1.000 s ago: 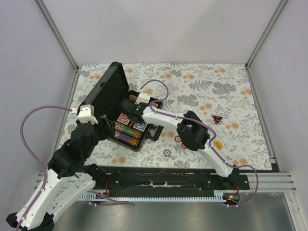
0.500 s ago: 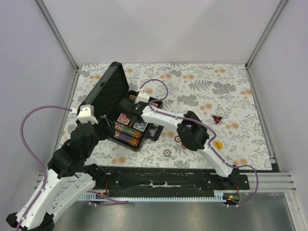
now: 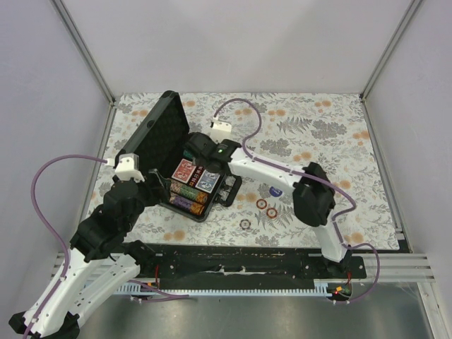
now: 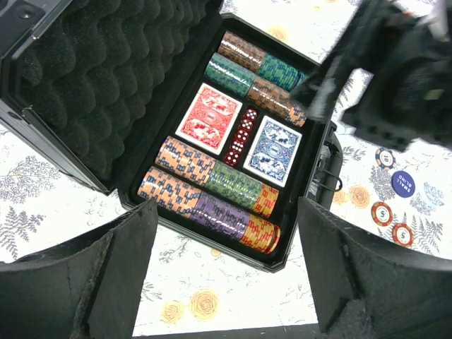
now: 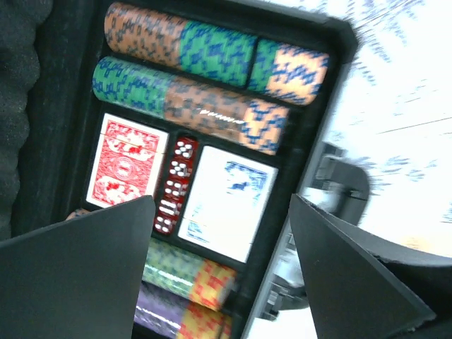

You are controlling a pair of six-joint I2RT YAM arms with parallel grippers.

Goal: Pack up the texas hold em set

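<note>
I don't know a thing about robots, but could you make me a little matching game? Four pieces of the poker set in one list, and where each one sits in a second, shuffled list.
Things:
1. red card deck
2. blue card deck
3. red dice
4. blue round button

Places:
A. on the table, outside the case
B. in the case, in the narrow slot between the two decks
C. in the case, beside the dice, on the side toward the lid
D. in the case, beside the dice, on the side away from the lid

Pairs: 1-C, 2-D, 3-B, 4-A
</note>
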